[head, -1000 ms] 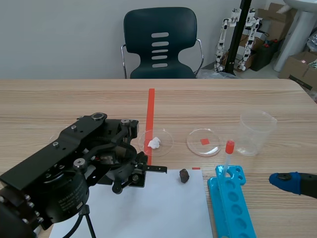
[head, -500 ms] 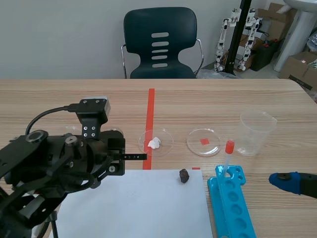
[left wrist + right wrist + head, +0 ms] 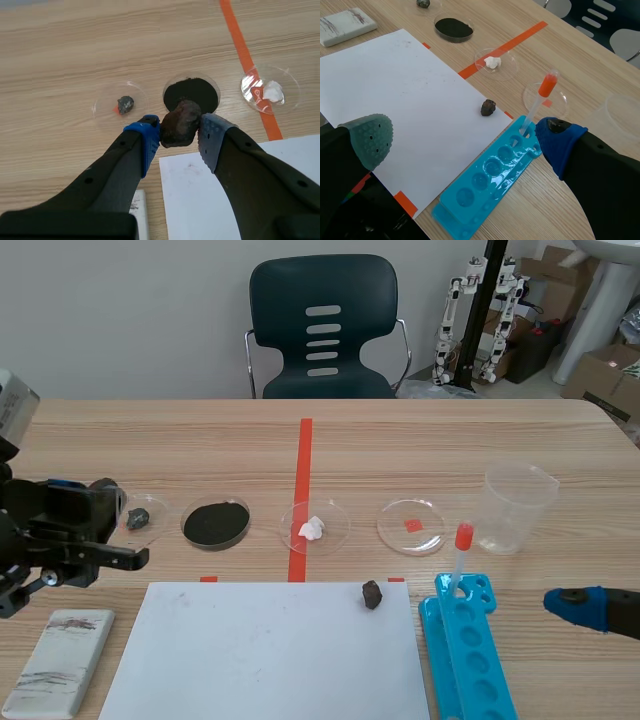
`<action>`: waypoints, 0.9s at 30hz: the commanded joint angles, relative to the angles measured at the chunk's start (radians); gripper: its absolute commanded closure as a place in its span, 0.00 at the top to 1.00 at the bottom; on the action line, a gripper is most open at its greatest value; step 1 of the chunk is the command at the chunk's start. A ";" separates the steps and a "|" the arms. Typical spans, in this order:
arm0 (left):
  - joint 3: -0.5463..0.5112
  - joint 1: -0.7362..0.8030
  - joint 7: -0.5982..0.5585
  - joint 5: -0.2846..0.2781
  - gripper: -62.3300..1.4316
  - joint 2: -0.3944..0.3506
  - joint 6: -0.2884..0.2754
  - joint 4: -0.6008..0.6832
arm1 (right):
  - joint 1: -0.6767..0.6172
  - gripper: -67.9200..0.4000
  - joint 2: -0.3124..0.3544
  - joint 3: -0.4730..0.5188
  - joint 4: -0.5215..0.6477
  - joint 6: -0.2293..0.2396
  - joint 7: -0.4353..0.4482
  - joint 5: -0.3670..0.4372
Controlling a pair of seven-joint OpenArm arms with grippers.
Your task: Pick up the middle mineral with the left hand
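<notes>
A wooden table (image 3: 450,440) with a white sheet of paper (image 3: 270,650) lying at its near edge. Left of the paper's near corner lies a white slab (image 3: 60,660) marked with grey streaks. Off the paper's far left corner, the left gripper (image 3: 180,137) is pinching a dark brown lumpy mineral (image 3: 181,120) between its blue pads, raised above the table. Beyond the paper's far edge runs a row of clear dishes. Off the far left corner is a small dish (image 3: 157,512) with a grey stone (image 3: 138,518). Next is a dish of black powder (image 3: 246,520). Past the middle of the edge is a dish (image 3: 335,520) with a white lump (image 3: 313,528), and past the far right corner a bare dish (image 3: 400,515) over a red square mark. A small dark stone (image 3: 372,594) sits on the paper near its far right corner. Just right of the paper lies a blue tube rack (image 3: 480,680) holding a red-capped tube (image 3: 462,540). Beyond the rack stands a clear beaker (image 3: 518,508). Well right of the paper, the right gripper (image 3: 464,139) hangs with its fingers spread wide
</notes>
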 commanded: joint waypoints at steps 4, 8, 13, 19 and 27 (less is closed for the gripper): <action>-0.095 0.151 -0.166 0.004 0.20 -0.005 -0.134 0.042 | -0.002 0.87 0.003 0.009 0.009 -0.002 0.014 0.011; -0.176 0.298 -0.338 0.018 0.20 -0.005 -0.229 0.049 | -0.002 0.87 0.003 0.009 0.009 -0.002 0.014 0.011; -0.224 0.433 -0.482 0.077 0.20 -0.005 -0.252 0.049 | -0.002 0.87 0.003 0.009 0.009 -0.002 0.014 0.011; -0.232 0.492 -0.570 0.151 0.20 -0.002 -0.250 0.048 | -0.002 0.87 0.003 0.009 0.009 -0.002 0.014 0.011; -0.232 0.492 -0.568 0.151 0.20 -0.002 -0.250 0.048 | -0.002 0.87 0.003 0.009 0.009 -0.002 0.014 0.011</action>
